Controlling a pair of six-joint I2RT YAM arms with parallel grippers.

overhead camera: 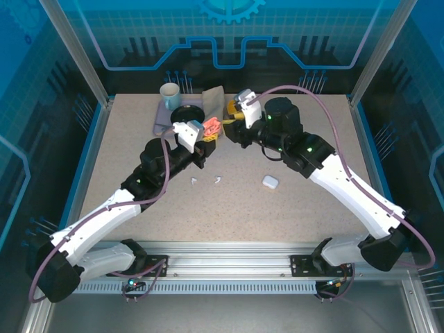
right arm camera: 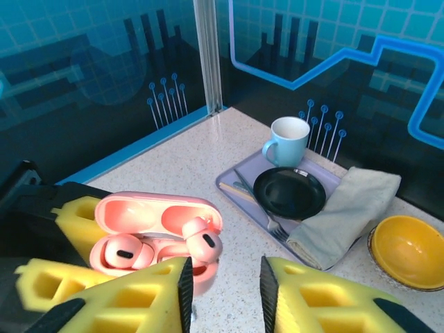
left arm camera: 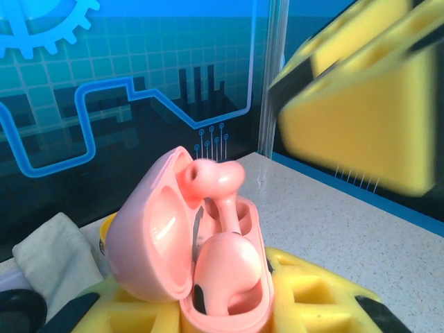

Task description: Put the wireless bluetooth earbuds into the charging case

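**Mia:** Where is the pink case (right arm camera: 156, 211)?

**Sam:** The left pincer (overhead camera: 205, 141) holds it up off the bench (overhead camera: 277, 222). That pincer is squeezed shut on the bottom of the case. The lid is open.

**Mia:** Are the pink earbuds inside?

**Sam:** One pink earbud (right arm camera: 121, 253) sits low in its hole. The other pink earbud (right arm camera: 201, 241) pokes up. Its thin leg goes down into the hole, but its round head is above the edge. It stands nearly straight up and leans a little.

**Mia:** What about the right pincer (right arm camera: 225, 277)?

**Sam:** It is partly open, with a gap between its two yellow fingers. It holds nothing.

**Mia:** Which way is the tall earbud from it?

**Sam:** Right in front of the tips, very close. It sits a bit toward the left finger, not in the middle of the gap.

**Mia:** So who should finish the job?

**Sam:** The right arm, I think. It is free and it is just beside the earbud. The left one is busy holding the case. I think the push should go down along the leg, so the earbud slides in and does not tip out.

**Mia:** And the white ones?

**Sam:** Two white earbuds (overhead camera: 194, 180) lie on the bench, near the left arm. The white case (overhead camera: 270, 182) lies well apart, closer to the right arm.
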